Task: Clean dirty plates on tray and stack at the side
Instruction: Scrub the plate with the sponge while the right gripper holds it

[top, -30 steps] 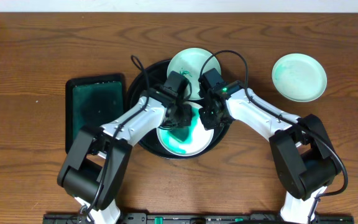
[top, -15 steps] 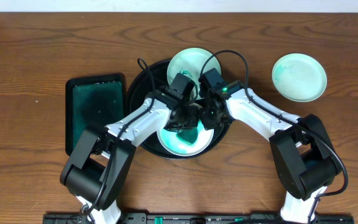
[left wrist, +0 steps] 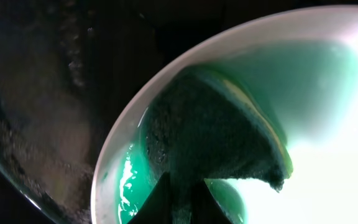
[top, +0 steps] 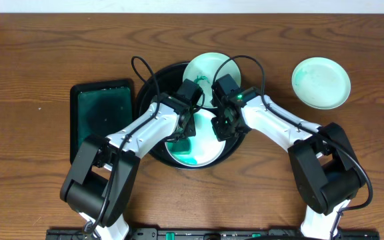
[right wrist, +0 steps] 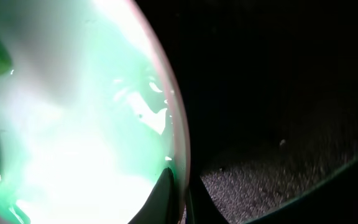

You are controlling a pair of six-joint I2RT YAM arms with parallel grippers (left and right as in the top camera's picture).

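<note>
Three plates in view. Plate one [top: 204, 152] lies inside round black tray [top: 160, 85], in near half, coated with wet green film. Left gripper [top: 184, 132] sits over plate one, clamped tight on dark green sponge [left wrist: 216, 137]; sponge touches plate's inner surface. Right gripper [top: 221, 125] pinches plate one's right rim. Plate two [top: 202, 67] overlaps round tray's far rim. Plate three [top: 321, 82] rests on table [top: 32, 53], well right of round tray. Rectangular black tray [top: 74, 123], green inside, sits just left of round tray.
</note>
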